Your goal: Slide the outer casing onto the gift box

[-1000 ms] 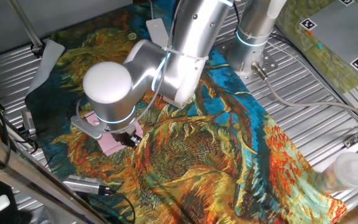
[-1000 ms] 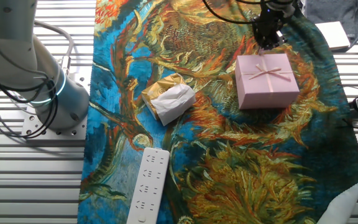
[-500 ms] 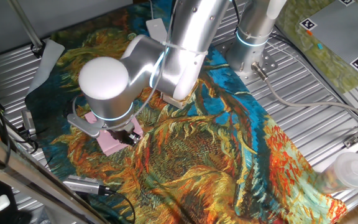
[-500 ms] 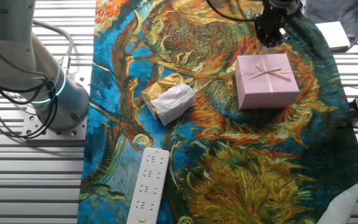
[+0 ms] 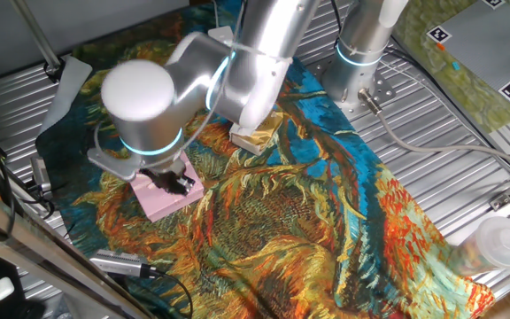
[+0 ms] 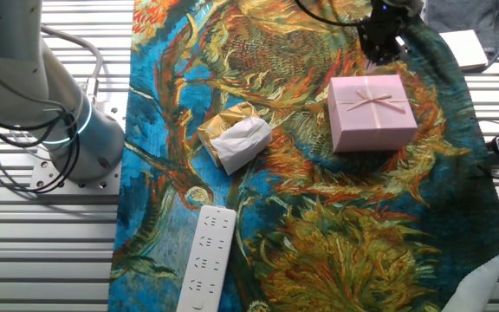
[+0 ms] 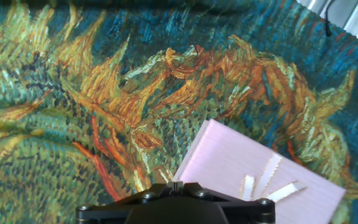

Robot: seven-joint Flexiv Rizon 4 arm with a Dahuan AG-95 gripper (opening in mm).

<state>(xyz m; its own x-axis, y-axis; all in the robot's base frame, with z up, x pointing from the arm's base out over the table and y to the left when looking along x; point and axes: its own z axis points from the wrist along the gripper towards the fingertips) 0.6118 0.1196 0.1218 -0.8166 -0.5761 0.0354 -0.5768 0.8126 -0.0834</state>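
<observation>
— Outer casing (image 6: pixel 372 111): where does it sit?
— On the sunflower-print cloth (image 6: pixel 319 225), far right side; a matte pale-pink cardboard square with a thin ribbon bow (image 6: pixel 372 102) on top.
— And the gripper (image 6: pixel 381 43)?
— Just beyond the casing's far edge, apart from it; I cannot tell whether its fingers are parted.
— Anything else?
— A crinkled cream-and-gold lump (image 6: pixel 235 136) lies to the left, with a long white bar (image 6: pixel 204 258) nearer.

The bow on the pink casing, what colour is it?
Pale cream bow on the casing, clearest in the other fixed view.
</observation>
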